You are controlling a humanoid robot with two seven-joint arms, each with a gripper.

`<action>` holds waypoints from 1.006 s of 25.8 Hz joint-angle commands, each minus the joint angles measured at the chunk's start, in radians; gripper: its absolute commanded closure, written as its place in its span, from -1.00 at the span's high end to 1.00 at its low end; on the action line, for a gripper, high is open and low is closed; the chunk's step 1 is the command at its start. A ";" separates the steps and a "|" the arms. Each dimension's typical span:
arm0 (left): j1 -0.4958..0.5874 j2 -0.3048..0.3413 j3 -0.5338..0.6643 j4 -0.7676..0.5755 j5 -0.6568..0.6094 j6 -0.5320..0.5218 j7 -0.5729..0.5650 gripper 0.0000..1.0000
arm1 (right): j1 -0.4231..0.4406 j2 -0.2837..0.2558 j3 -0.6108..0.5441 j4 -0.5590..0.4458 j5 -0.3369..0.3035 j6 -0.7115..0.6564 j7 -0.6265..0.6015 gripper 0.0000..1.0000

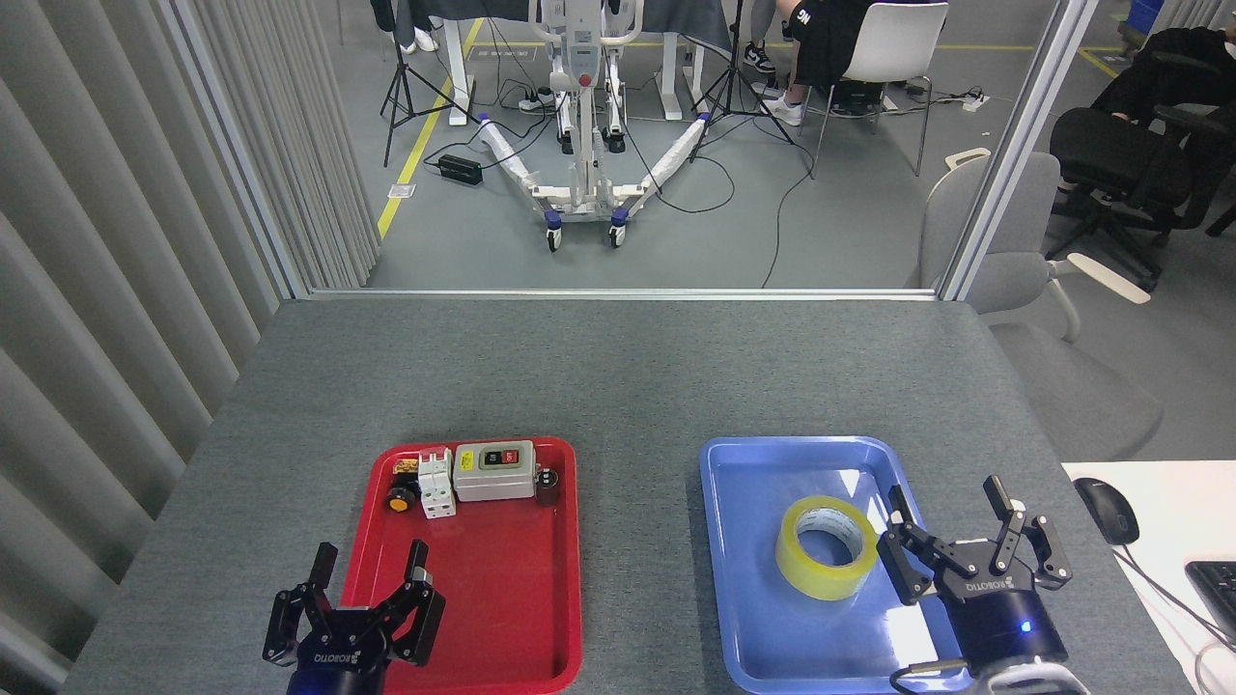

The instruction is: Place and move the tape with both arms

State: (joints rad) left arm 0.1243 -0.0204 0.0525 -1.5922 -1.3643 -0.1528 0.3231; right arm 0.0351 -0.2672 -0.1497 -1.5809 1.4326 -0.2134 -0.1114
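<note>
The tape (827,547), a yellow translucent roll with a white core, lies flat in the blue tray (748,463). My right gripper (951,516) stands just right of the roll, over the tray's right rim, fingers spread open and holding nothing. My left gripper (365,569) hovers at the near left corner of the red tray (521,589), also open and empty.
At the back of the red tray sit a grey switch box (494,471), a white breaker (435,482) and a small orange-capped button (398,499). A computer mouse (1106,510) lies on a white desk at right. The grey table's far edge meets a glass partition.
</note>
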 commanded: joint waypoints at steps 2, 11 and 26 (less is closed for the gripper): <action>0.002 0.019 0.001 0.012 0.001 0.001 0.001 1.00 | 0.068 0.086 -0.103 -0.053 0.003 -0.095 0.065 0.98; 0.002 0.028 0.004 0.026 0.002 0.009 -0.010 1.00 | 0.167 -0.026 0.004 -0.085 -0.043 0.075 0.019 0.98; 0.025 0.019 0.000 -0.049 0.002 0.006 -0.128 1.00 | 0.189 -0.012 0.006 -0.079 -0.046 0.068 -0.105 0.99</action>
State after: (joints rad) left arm 0.1502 0.0026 0.0527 -1.6358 -1.3621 -0.1407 0.1939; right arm 0.2164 -0.2844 -0.1426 -1.6622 1.3872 -0.1448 -0.2016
